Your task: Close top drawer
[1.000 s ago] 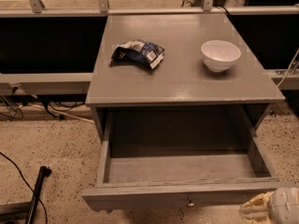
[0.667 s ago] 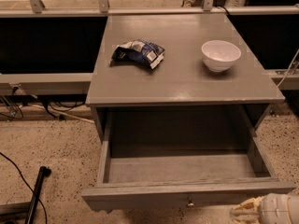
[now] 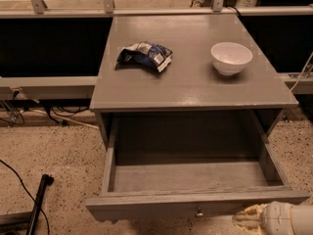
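Observation:
The top drawer (image 3: 195,203) of the grey cabinet is pulled far out towards me and its inside is bare. Its flat grey front runs along the bottom of the camera view, with a small round metal knob (image 3: 199,212) at its centre. My gripper (image 3: 248,219) is at the bottom right corner, in front of the drawer front and to the right of the knob. It shows as a pale yellowish tip on a white arm segment (image 3: 288,219).
On the cabinet top (image 3: 195,87) lie a crumpled blue and white chip bag (image 3: 144,56) and a white bowl (image 3: 231,58). A black rod (image 3: 36,204) and cables lie on the speckled floor at the left. A rail with metal posts runs behind.
My gripper has moved left along the drawer front, closer to the knob. The drawer stands as far open as before.

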Tool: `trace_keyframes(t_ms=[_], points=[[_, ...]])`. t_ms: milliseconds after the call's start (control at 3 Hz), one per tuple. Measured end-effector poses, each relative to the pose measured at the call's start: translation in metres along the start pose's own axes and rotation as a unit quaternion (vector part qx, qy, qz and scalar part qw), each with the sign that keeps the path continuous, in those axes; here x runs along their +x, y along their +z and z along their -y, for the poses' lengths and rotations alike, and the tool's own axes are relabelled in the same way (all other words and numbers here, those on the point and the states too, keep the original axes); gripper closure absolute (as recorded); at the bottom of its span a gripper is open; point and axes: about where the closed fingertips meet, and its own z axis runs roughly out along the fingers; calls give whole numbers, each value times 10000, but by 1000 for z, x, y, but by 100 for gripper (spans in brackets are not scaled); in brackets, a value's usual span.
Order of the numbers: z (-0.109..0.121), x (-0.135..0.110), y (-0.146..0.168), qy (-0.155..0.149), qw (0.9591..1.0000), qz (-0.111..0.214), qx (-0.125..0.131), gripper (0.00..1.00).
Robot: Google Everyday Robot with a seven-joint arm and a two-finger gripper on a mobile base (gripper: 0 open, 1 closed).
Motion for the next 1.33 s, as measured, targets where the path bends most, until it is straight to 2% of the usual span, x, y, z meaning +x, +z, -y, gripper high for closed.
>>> trace_keyframes(t_ms=[667, 1000, 1333], points=[[37, 13, 25, 288, 9983, 412, 295, 100], [75, 10, 33, 313, 9959, 675, 523, 100], [110, 1, 40, 168, 9948, 775, 633, 100]])
